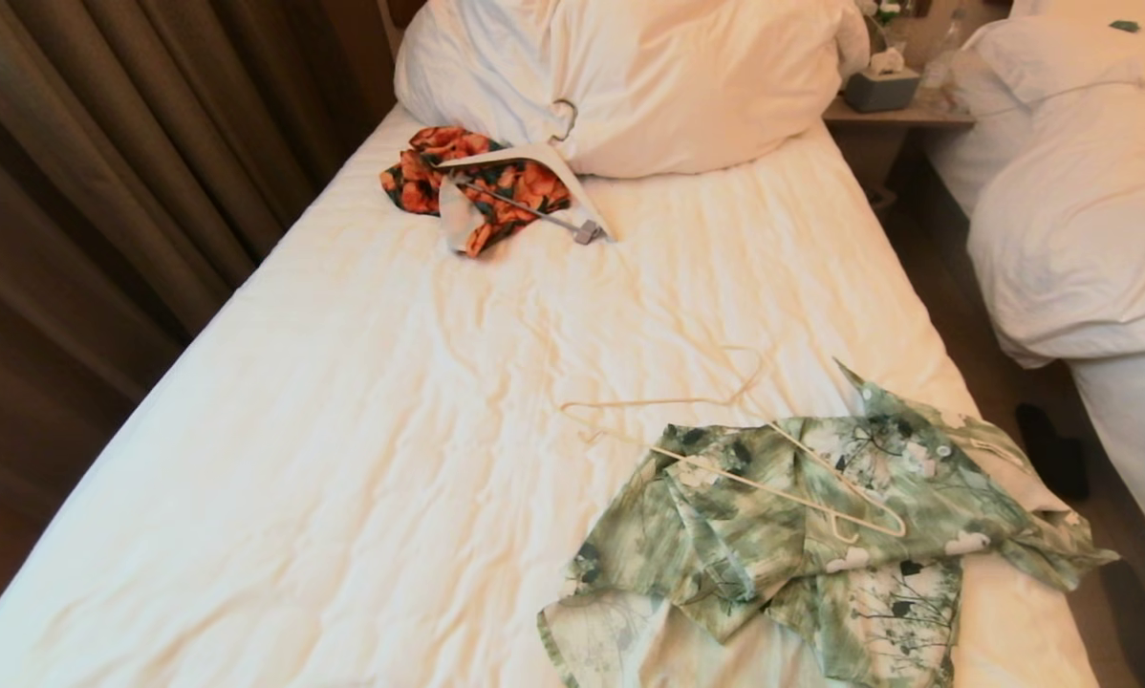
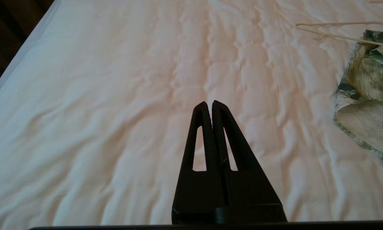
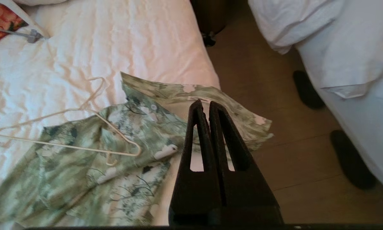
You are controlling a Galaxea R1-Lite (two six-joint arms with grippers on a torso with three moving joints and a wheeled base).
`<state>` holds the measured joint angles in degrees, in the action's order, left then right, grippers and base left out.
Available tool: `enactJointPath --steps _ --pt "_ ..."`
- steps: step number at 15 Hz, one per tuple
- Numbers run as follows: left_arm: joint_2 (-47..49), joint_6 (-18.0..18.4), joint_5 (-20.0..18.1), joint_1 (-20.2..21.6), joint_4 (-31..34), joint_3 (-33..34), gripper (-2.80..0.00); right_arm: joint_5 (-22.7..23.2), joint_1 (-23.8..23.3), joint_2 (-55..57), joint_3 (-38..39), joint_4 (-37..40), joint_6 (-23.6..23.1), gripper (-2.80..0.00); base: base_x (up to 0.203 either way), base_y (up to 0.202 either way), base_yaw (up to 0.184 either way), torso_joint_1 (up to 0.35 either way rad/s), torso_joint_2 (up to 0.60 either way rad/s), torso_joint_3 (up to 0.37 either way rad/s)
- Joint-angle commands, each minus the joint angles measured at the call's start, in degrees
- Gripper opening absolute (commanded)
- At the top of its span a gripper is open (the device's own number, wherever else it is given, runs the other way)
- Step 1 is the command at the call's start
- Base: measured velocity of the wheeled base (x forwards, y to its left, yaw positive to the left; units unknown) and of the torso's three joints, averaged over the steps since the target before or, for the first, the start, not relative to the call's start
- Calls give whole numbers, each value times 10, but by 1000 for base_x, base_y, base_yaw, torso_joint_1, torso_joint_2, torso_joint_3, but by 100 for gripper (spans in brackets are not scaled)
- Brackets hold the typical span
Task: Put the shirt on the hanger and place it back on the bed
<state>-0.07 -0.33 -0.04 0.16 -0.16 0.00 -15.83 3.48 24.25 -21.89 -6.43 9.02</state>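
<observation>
Near the bed's (image 1: 362,401) edge, both the left end effector (image 2: 209,103) and the right end effector (image 3: 204,102) were closed and empty, and the crumpled shirt (image 1: 821,535) risked dragging the thin hanger (image 1: 783,478) floorward.

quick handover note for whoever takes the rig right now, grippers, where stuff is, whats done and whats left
Left gripper: shut, empty, over bare sheet.
Right gripper: shut, empty, above the shirt's edge by the bedside.
Shirt: crumpled on the bed, near its right edge.
Hanger: lying partly on top of the shirt, partly on the sheet, not threaded in.
Done: nothing visible yet.
Left: get the shirt onto the hanger, then lay it back on the bed.
</observation>
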Motion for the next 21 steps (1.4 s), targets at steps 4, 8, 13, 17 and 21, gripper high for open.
enactJointPath --steps 4,8,13,17,21 --pt "1 0 0 0 0 0 -280 35 -22 -164 49 66 -24 -280 0 0 0 0 0 0" --pt "1 -1 0 0 0 0 -280 152 -28 -243 105 139 -32 -280 0 0 0 0 0 0" --pt "1 -1 0 0 0 1 -280 163 -29 -243 222 43 -89 -280 0 0 0 0 0 0" --pt "1 -1 0 0 0 0 -280 164 -29 -242 220 65 -108 -280 0 0 0 0 0 0" --pt "1 -1 0 0 0 0 -280 161 -29 -242 220 63 -73 -280 0 0 0 0 0 0"
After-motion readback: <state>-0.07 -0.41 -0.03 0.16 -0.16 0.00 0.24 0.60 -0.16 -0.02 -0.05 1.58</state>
